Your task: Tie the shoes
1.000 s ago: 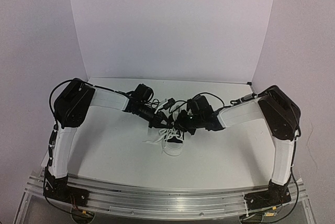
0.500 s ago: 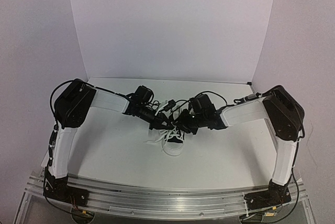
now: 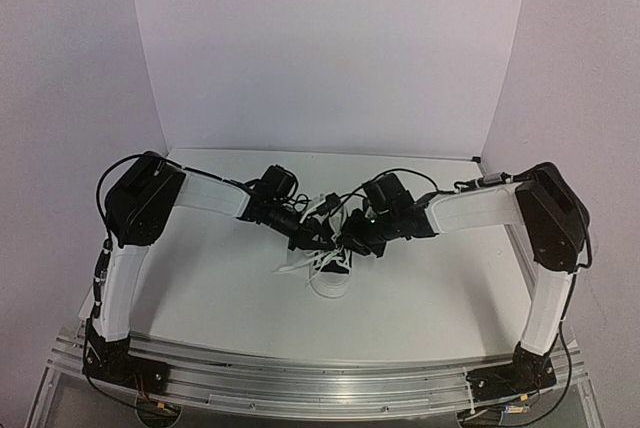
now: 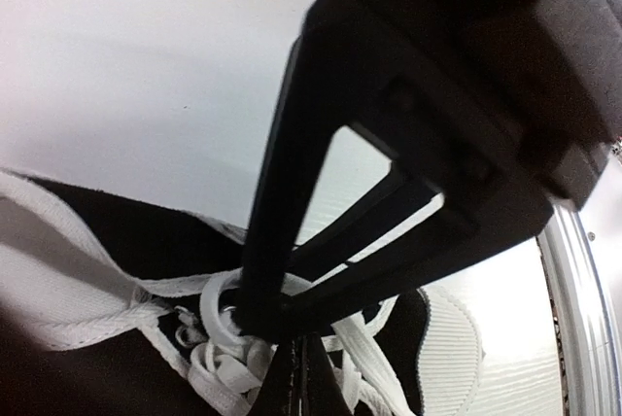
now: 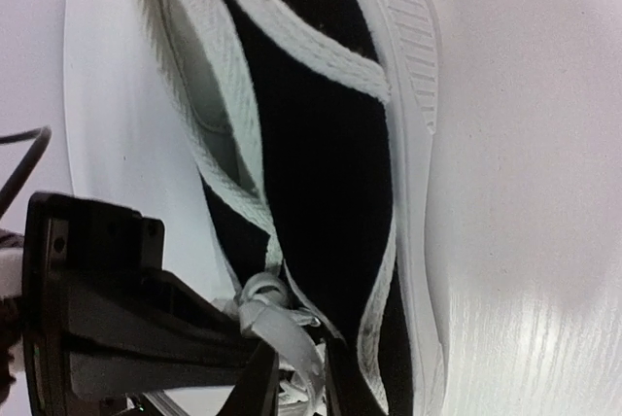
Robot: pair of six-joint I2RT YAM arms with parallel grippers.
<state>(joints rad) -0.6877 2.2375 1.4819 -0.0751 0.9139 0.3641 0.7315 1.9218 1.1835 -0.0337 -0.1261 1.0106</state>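
Sneaker sits in the middle of the table, both grippers crowded over its laces. Left gripper is clenched among the strands; whether it has caught one is unclear. Right gripper stands narrow around one strand, hold unconfirmed. Risks: the strand slips free, or the jaws collide and drag the sneaker.

The sneaker is black canvas with a white ribbed toe cap, white grooved sole and white woven laces. The table is white; the arms are black and white.
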